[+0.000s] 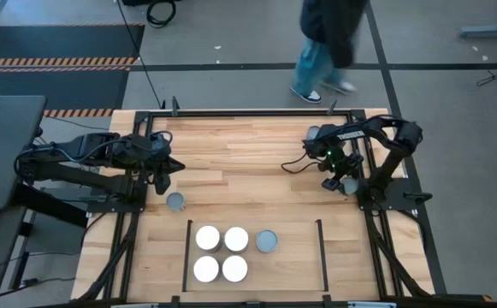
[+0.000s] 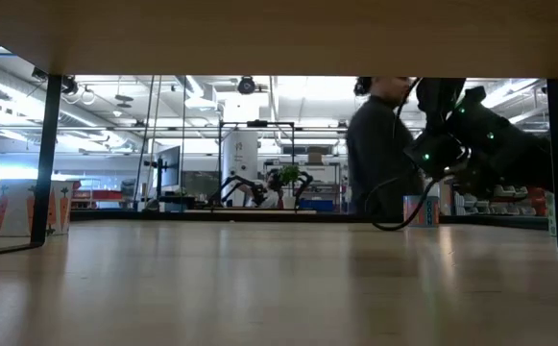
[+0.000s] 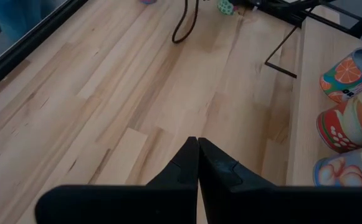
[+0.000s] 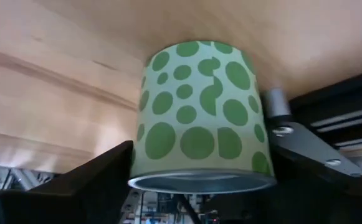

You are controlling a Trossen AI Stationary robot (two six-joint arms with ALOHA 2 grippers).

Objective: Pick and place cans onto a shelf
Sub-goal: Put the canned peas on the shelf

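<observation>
I see the right gripper (image 1: 344, 183) low at the table's right edge, fingers spread on either side of a pale green can with dark green dots (image 4: 202, 121); whether they touch its sides I cannot tell

Left gripper (image 1: 166, 173) hovers over the left part of the striped plank tabletop (image 1: 248, 154), fingers (image 3: 215, 165) pressed together on nothing; a grey-topped can (image 1: 175, 202) stands just beside it

The pale wood shelf panel with thin black rails (image 1: 299, 261) lies at the near edge, carrying four white-topped cans (image 1: 221, 253) in a square block and one dull grey-topped can (image 1: 267, 241) just right of them

Left wrist view shows fruit-printed cans (image 3: 349, 112) on that panel

A person in dark top (image 1: 325, 43) walks beyond the far edge
</observation>
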